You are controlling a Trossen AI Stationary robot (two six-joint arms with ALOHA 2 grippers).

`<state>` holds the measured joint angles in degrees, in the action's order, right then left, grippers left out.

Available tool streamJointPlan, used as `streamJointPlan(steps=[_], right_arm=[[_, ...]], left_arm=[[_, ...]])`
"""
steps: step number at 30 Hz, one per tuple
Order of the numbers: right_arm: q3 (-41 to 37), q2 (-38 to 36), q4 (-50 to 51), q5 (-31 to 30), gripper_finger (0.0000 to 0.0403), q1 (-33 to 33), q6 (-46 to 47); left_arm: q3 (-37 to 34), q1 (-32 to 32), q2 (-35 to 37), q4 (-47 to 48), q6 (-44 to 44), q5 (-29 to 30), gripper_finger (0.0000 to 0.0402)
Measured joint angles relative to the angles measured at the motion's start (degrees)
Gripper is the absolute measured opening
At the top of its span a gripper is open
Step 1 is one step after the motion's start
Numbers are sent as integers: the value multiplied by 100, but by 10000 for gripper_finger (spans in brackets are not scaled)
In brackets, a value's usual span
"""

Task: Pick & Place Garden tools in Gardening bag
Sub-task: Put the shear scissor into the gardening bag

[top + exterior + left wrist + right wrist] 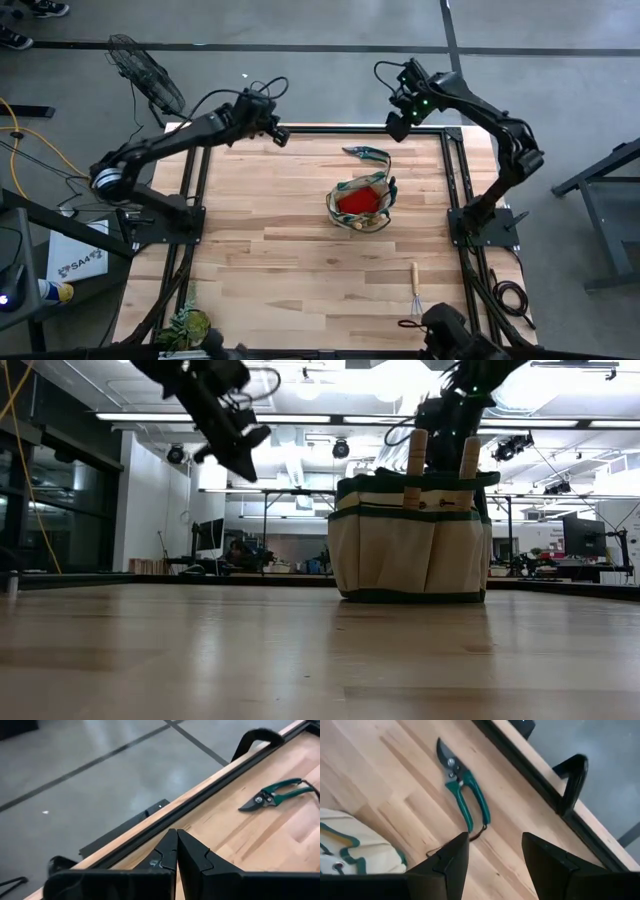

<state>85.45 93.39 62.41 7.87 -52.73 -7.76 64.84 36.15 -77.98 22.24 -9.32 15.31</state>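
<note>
Robotics lab, exposed ceiling ducts point(300, 460), workbenches point(270, 568)

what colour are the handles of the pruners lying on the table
Green, on the pruners; the right wrist view shows them best.

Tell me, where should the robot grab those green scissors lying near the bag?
Probably by the two green handles of the pruner, coming straight down from above. It lies flat on the table, so only its top is free. The open right tool hovers close by, nearest the handle ends.

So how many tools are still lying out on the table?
2: pruners behind the bag, a rake near the front right. Others may hide inside the bag.
</note>
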Motion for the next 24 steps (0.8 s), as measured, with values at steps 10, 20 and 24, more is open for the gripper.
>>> streamJointPlan(steps=[10,20,24], right_arm=[[0,367,575,373,176,33,1511],[0,566,956,427,176,417,2947],[-155,561,807,359,176,664,3476]], left_arm=[[0,796,-1050,-809,47,-1224,0],[0,1355,-1401,-1335,406,-1735,0],[0,1519,-1401,-1397,614,-1737,0]])
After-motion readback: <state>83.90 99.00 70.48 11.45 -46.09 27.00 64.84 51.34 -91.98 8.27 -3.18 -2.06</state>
